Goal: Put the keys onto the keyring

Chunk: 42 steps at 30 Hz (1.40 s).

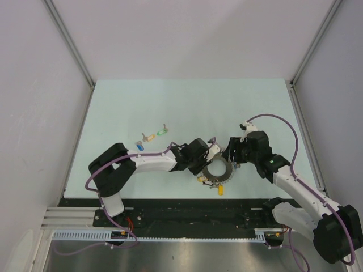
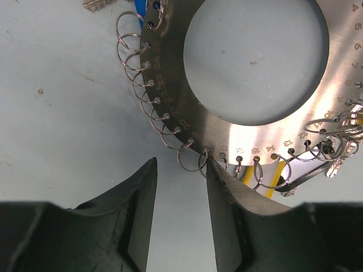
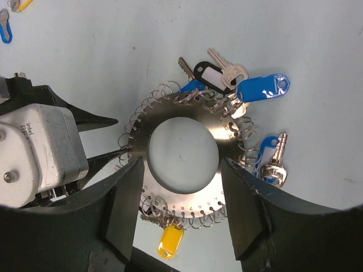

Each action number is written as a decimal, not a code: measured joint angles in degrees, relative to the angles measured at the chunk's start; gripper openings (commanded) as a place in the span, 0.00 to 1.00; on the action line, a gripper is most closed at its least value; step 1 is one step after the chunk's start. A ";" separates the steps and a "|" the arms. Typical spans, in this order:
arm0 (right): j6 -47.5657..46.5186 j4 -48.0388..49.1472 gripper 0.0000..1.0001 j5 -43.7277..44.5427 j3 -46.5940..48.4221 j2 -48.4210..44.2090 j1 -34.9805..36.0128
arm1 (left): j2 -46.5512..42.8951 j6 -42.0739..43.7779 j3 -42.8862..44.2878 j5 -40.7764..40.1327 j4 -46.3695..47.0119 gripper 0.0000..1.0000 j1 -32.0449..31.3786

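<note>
The keyring (image 1: 217, 170) lies flat on the table (image 1: 170, 102), near the front edge and between the two grippers. It is a grey metal disc with a large round hole. Many small wire loops (image 2: 131, 63) hang from its rim, and some of them carry keys with tags, among them a yellow tag (image 3: 170, 241), a blue tag (image 3: 262, 88) and a black tag (image 3: 209, 72).

The left gripper (image 2: 181, 170) is at the left side of the keyring. Its jaws stand apart at a middle width and hold nothing. In the left wrist view the tip of one finger (image 2: 227, 215) is just at the rim, beside a wire loop.

The right gripper (image 3: 181, 164) is over the keyring with jaws spread wide, both fingers at the keyring's back right edge. I cannot tell whether they touch the metal.

The three keys (image 1: 150, 137) lie loose on the table in a slanted row, well apart from the keyring on its left. Their tags are blue, orange and green, from front to back.
</note>
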 measured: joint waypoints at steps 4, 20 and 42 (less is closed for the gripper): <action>-0.11 0.04 0.61 -0.26 -0.09 0.11 0.00 | 0.04 0.28 0.00 0.02 0.31 0.42 0.00; -0.28 0.46 0.61 -1.38 -0.59 0.52 -0.07 | 1.46 5.68 0.04 1.11 2.16 0.36 -0.22; -0.26 0.85 0.61 -2.91 -0.83 0.87 -0.11 | 1.27 9.55 -0.96 7.06 5.38 0.00 -1.01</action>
